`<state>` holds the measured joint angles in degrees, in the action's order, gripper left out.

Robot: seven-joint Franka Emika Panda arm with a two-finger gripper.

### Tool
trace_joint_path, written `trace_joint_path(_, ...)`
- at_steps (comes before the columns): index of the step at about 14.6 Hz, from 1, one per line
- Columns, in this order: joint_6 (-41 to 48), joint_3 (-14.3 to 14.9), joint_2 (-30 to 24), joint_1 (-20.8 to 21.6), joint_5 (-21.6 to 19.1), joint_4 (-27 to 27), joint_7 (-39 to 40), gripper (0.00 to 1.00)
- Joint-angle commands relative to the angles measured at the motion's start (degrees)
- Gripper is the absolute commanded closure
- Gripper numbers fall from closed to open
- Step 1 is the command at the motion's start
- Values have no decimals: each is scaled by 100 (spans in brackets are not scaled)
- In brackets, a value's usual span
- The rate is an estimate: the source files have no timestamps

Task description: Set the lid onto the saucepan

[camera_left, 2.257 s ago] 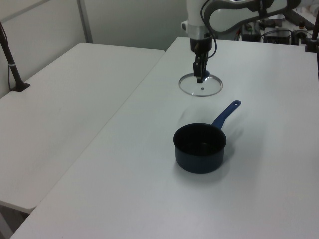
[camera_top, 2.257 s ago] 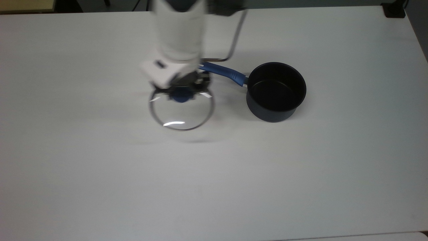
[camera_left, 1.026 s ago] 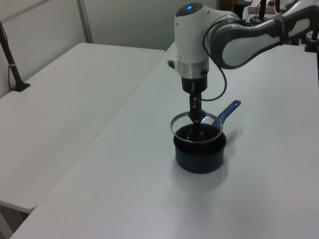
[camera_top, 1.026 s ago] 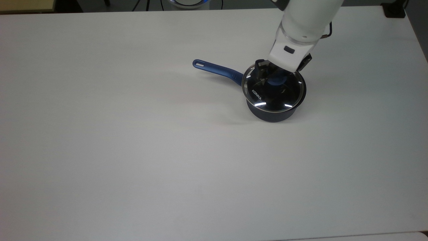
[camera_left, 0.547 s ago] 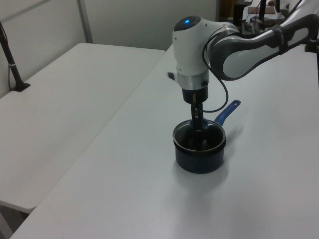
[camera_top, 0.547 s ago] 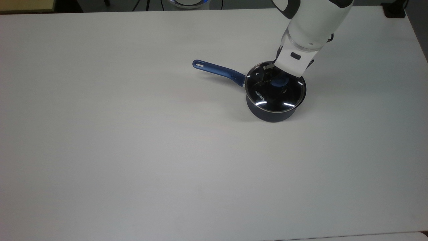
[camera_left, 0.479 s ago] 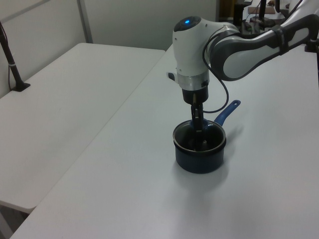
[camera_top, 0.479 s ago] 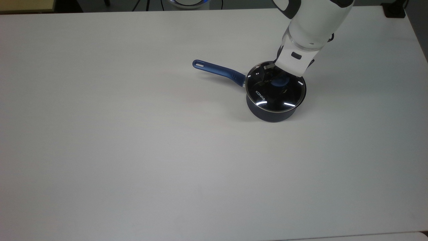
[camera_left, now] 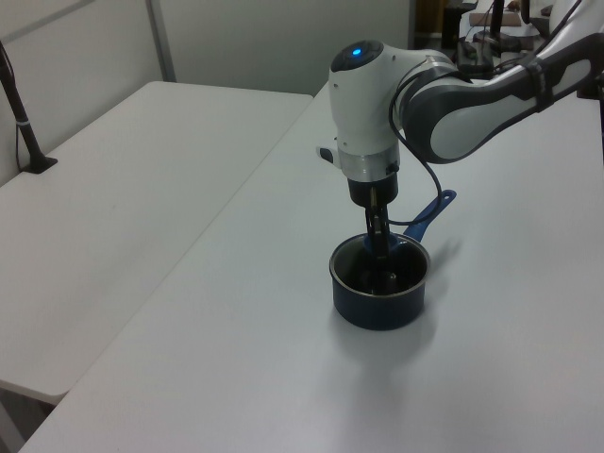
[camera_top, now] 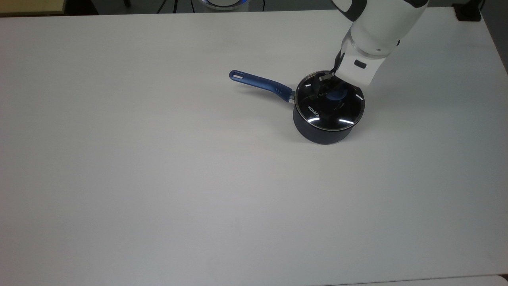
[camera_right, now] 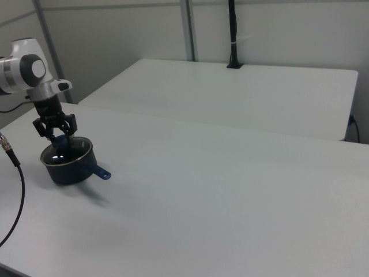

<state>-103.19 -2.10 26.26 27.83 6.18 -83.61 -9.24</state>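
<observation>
The dark saucepan point(camera_top: 322, 135) stands on the white table, its blue handle point(camera_top: 260, 82) pointing toward the top view's left. The glass lid point(camera_top: 323, 113) with white KONKA lettering lies flat on the pan's rim. Its blue knob point(camera_top: 336, 95) shows at the centre. My gripper point(camera_top: 334, 88) hangs straight down over the knob. In the right view the gripper point(camera_right: 56, 133) is closed on the knob, one finger on each side of it, just above the lid point(camera_right: 62, 154). In the left view the gripper point(camera_left: 379, 243) reaches down to the saucepan point(camera_left: 377, 307).
A second white table point(camera_left: 123, 189) adjoins this one, with a black pole point(camera_left: 19, 113) clamped to its far edge. A black cable point(camera_right: 14, 173) hangs near the arm in the right view. A black object point(camera_top: 468, 12) sits at the top view's upper right corner.
The lid travelled in my gripper from the table at the top view's left onto the saucepan and came down onto the rim. The fingers still grip the knob.
</observation>
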Motion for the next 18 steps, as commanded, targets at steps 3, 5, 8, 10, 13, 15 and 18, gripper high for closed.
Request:
trace_joint_path(3,71,-89,-104,21,103,-209,-104,50)
trace_joint_path(5,-173,-81,-42,-32,103,-209,-480,0)
trace_joint_path(8,-219,-72,-95,-102,86,-139,-605,0)
trace_joint_path(10,-175,-80,-217,-242,16,-25,-684,0)
trace_joint_path(13,-158,-80,-446,-435,-37,19,-763,0)
trace_joint_path(15,-149,-80,-595,-707,-134,107,-939,0)
trace_joint_path(18,324,-19,-789,-1007,-99,300,-931,0)
